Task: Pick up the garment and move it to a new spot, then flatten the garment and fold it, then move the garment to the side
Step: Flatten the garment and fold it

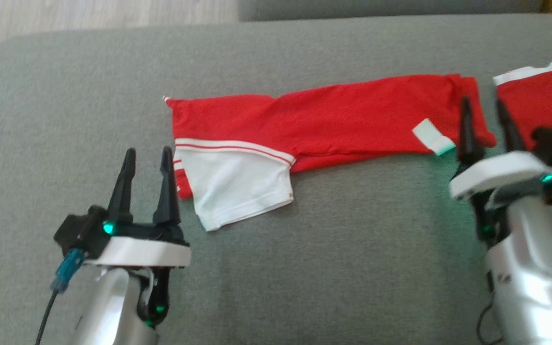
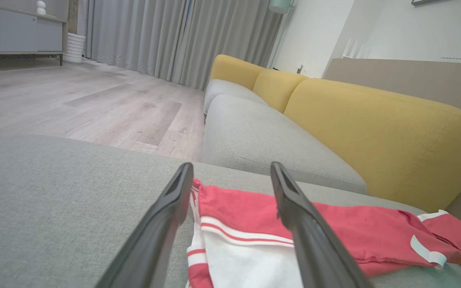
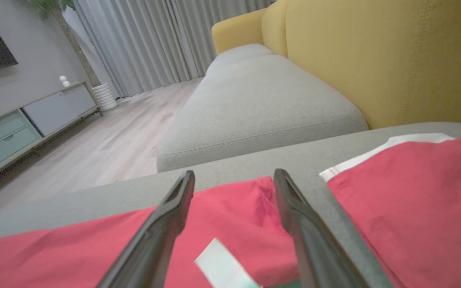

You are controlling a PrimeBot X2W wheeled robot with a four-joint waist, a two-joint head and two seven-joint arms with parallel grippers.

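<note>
No readable text, small white tag (image 1: 433, 137) on the garment (image 1: 333, 122) too blurred to read

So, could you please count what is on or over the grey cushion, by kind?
Red garments: 2, the folded garment and a second garment at right.
End effectors: 2, left end effector and right end effector.
Total: 4.

red garment (image 1: 333, 117) with white, red-striped panel on grey cushion (image 1: 352, 249); yellow sofa back (image 2: 374, 120).
</note>
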